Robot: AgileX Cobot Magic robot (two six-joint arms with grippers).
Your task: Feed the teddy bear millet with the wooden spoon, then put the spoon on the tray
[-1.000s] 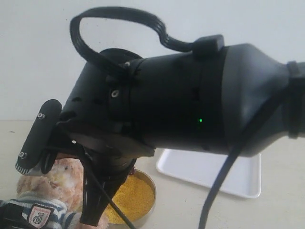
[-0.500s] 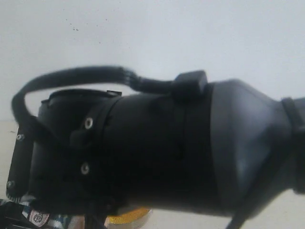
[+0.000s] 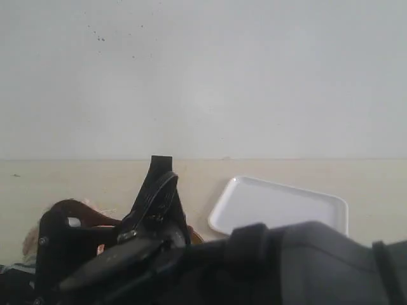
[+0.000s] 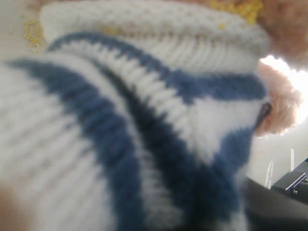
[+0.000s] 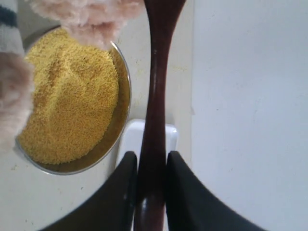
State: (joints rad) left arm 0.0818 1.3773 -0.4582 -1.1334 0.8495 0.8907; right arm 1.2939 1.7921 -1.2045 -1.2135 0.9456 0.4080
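right wrist view: right gripper [image 5: 151, 156] closed on the wooden spoon [image 5: 155, 96]. both dark fingers [image 5: 126, 192] press the thin handle, one on each side, no gap. the handle runs straight out from the fingers and widens at the frame edge, where the spoon's head is cut off; cannot tell if it carries grain. the wide end lies just beside pale fur of the teddy bear [image 5: 86, 17]. next to the handle sits a round metal bowl [image 5: 124, 113], heaped with yellow millet [image 5: 67, 96]; more fur overlaps the bowl's far rim. a white corner of the tray [image 5: 172, 137] shows behind the handle, near the fingers.

left wrist view: very close and blurred. navy-and-white knit of the bear's shirt fills nearly the whole frame, with a fluffy patch of fur past it. loose yellow grains [image 4: 238, 6] lie on the fur above the collar, and a few more on the table beside it. only one dark finger of the left gripper shows, at the lower right, so its jaws cannot be judged.

exterior view: a black arm [image 3: 305, 267] blocks the foreground. the tray lies flat on the beige table [image 3: 381, 184] beyond it, nothing on the visible part.
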